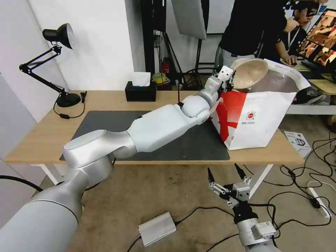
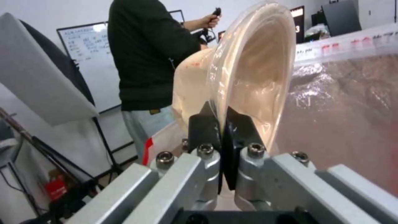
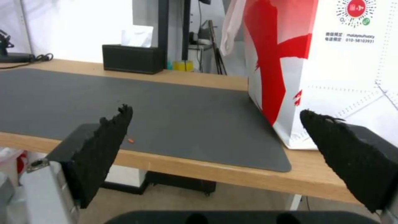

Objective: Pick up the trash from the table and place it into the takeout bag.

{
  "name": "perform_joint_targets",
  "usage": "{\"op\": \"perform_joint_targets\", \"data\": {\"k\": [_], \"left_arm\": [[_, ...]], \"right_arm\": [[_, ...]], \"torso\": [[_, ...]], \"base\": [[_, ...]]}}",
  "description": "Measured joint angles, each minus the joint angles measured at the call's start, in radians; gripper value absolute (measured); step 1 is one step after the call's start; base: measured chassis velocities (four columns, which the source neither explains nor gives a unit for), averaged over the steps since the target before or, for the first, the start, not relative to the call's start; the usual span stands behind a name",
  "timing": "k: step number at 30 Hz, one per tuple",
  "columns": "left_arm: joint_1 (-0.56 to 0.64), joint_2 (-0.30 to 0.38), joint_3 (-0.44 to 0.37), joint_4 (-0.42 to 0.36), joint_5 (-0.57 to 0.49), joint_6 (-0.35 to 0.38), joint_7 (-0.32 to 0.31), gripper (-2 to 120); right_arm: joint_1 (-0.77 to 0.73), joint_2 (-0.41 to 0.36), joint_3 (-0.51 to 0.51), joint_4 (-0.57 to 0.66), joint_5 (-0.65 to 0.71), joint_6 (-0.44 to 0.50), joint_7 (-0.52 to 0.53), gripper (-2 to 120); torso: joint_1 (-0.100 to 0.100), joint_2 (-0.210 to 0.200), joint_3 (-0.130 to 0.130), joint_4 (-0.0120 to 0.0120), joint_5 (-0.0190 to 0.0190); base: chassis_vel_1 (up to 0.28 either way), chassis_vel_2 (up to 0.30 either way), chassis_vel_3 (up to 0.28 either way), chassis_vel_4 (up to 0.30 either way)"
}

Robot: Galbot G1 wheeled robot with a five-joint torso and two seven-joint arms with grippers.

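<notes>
desk with mat, tissue box | left gripper clamps beige bowl over takeout bag | right gripper spread

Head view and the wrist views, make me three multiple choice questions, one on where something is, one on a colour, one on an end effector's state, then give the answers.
1. Where is the beige bowl?
A. flat on the grey mat
B. held tilted over the open top of the takeout bag
C. on the floor

2. What colour is the tissue box at the table's far edge?
A. black
B. red
C. blue

3. How is the right end effector?
A. shut on a cup
B. shut on the bag's handle
C. open, holding nothing, in front of the table's near edge

Answers: 1 B, the left end effector pinches the bowl's rim above the foil lining. 2 A, the box shows black under white tissue. 3 C, its pads stand wide apart in the right wrist view.
</notes>
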Motion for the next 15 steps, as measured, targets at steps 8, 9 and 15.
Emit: {"op": "perform_joint_targets", "data": {"k": [8,9,15], "left_arm": [[0.008,-0.002,0.004,0.012,0.007,-0.002,0.007,0],[0.009,-0.001,0.005,0.012,0.009,-0.002,0.01,0],[0.008,0.002,0.008,0.011,0.009,-0.002,0.007,10]], "right_arm": [[0.0,0.0,0.0,0.0,0.0,0.0,0.0,100],[0.0,0.0,0.0,0.0,0.0,0.0,0.0,100],[0.0,0.0,0.0,0.0,0.0,0.0,0.0,100]], "torso": [[0.0,0.0,0.0,0.0,-0.0001],[0.0,0.0,0.0,0.0001,-0.0001],[0.0,0.0,0.0,0.0001,-0.0001]], "base": [[0.0,0.0,0.0,0.0],[0.0,0.0,0.0,0.0],[0.0,0.0,0.0,0.0]]}}
